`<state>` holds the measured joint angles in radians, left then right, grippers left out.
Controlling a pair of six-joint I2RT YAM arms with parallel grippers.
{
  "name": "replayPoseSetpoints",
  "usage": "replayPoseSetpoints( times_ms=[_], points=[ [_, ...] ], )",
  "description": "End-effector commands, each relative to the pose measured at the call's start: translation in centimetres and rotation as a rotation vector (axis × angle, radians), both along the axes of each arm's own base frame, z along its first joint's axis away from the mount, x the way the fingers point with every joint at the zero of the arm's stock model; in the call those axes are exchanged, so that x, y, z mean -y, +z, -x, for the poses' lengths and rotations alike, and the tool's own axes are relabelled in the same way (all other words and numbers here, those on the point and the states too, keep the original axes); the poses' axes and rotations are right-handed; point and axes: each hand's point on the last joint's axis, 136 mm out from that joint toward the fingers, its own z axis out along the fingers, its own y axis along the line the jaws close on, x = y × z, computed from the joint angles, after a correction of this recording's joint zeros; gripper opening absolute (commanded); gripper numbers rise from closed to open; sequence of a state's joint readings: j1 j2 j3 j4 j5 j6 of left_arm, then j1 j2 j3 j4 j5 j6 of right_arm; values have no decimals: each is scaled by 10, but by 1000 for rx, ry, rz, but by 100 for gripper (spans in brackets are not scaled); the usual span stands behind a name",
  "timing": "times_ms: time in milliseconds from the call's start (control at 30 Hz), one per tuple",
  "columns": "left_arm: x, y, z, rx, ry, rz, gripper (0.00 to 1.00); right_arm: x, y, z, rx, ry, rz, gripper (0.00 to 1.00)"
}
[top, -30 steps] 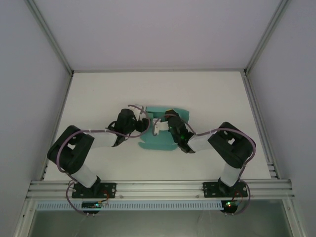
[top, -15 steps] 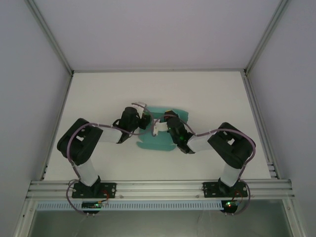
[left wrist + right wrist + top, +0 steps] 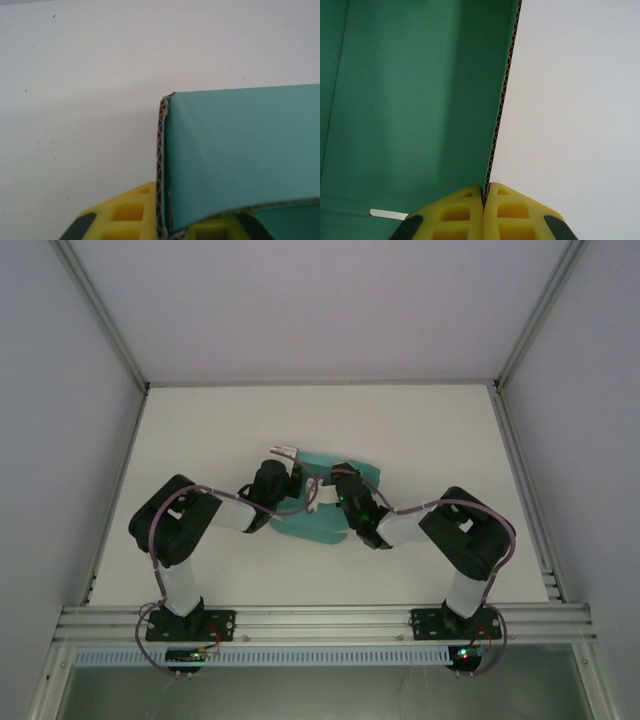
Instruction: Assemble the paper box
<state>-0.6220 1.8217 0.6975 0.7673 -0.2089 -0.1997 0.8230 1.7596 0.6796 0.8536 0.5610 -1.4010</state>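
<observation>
Top view: paper box (image 3: 312, 525) sits mid-tabletop (image 3: 200, 430), roughly centred betw. the two arms. Teal card, partly folded up. Exact shape can't be read from above, since both wrists cover its middle. L arm (image 3: 175, 525) comes in from the left side, R arm (image 3: 465, 530) from the right. The wrists are close together over the box.

Left wrist view: left gripper (image 3: 162, 227) is at the frame bottom, with yellow pads (image 3: 125, 215) on either side of a corrugated card edge that runs upright through the view. Jaws are closed onto that edge and the card fills the gap betw. them. A teal panel spreads rightward from the edge. Its lower border curves across in front of the right-hand pad and hides most of it. White tabletop lies to the left and beyond.

Right wrist view: right gripper (image 3: 484, 192) is bottom centre, pads pressed together. The fluted edge of the box runs straight down into the seam betw. them. Jaws are closed, pinching the card edge. The teal face takes up the left half of the view, w/ a fold line near the far-left border. Bare tabletop is on the right. A small pale strip (image 3: 389, 214) shows low on the card, just left of the pads; can't tell what it is.

Both grips are on the box; the box rests on the tabletop.
</observation>
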Motion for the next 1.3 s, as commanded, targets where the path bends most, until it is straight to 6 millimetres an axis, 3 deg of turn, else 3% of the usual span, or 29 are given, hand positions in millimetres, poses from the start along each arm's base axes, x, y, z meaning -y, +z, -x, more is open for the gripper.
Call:
replayPoseSetpoints(
  times_ms=[0,133,167,233,333,467,667,700,767,833,967,1067,1167,1267],
  points=[
    [-11,-17,-3,-40,49,-11,19,0,-50,18,-147,50,96,0],
    [-2,-15,-4,-31,8,4,20,0,-51,20,-155,52,90,0],
    [0,-15,-4,-32,1,5,18,0,-51,20,-158,53,88,0],
    [-1,-16,-6,-33,9,4,0,0,-51,21,-169,53,84,0],
    [0,-16,-6,-25,3,-5,0,1,-45,22,-177,37,36,0],
    [5,-13,0,0,-31,-1,0,7,-27,28,-226,-7,-82,19],
    [15,-4,7,57,-77,24,0,15,-1,77,-598,-60,-403,71],
    [17,-4,8,61,-90,28,0,15,7,84,-638,-58,-472,74],
    [21,-5,8,61,-96,28,0,16,26,92,-686,-45,-603,91],
    [25,-7,9,59,-105,23,0,19,50,91,-705,-40,-768,97],
    [34,-8,14,59,-142,41,0,38,94,64,-707,-100,-1115,99],
    [38,-11,17,42,-161,60,0,51,112,35,-722,-210,-1275,99],
    [43,-14,21,41,-187,69,0,47,112,10,-751,-281,-1293,99],
    [45,-18,22,25,-196,60,0,33,96,-15,-775,-344,-1243,99]
  ],
)
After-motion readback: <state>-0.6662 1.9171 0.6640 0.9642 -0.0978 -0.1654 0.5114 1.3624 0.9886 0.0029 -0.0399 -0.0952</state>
